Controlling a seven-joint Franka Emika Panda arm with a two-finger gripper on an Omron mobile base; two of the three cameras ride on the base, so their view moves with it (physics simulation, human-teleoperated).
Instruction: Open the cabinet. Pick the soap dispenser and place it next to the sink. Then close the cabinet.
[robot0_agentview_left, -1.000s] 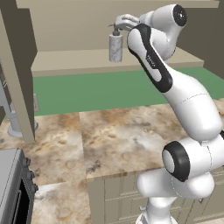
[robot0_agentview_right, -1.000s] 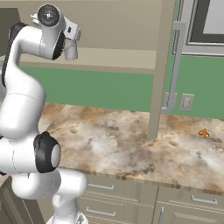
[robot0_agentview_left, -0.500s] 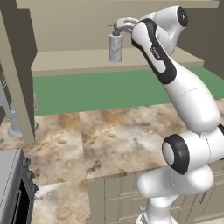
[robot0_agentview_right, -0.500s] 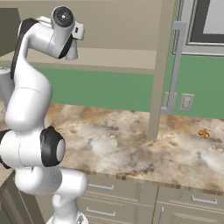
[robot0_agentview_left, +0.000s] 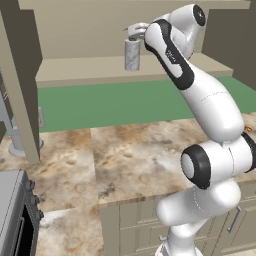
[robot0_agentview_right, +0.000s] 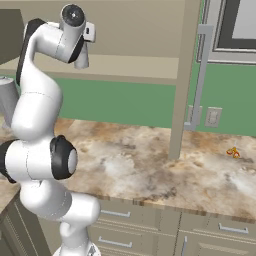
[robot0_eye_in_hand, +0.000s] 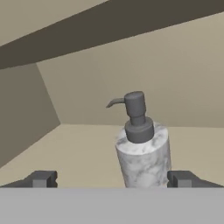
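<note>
soap dispenser (robot0_eye_in_hand: 142, 153) stands upright beyond spread fingers (robot0_eye_in_hand: 41, 178)

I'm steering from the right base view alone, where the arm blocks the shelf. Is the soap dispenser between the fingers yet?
Observer: In the hand view the soap dispenser stands upright beyond the two spread fingertips, nearer the right one, not yet between them.
Operator: Is it near the shelf's front edge?
Observer: In the left base view the bottle stands on the cabinet shelf just back from its front edge, with the gripper in front of its top.
Operator: Which way does the pump spout point?
Observer: In the hand view the dark spout points left, toward the cabinet's side wall.
</note>
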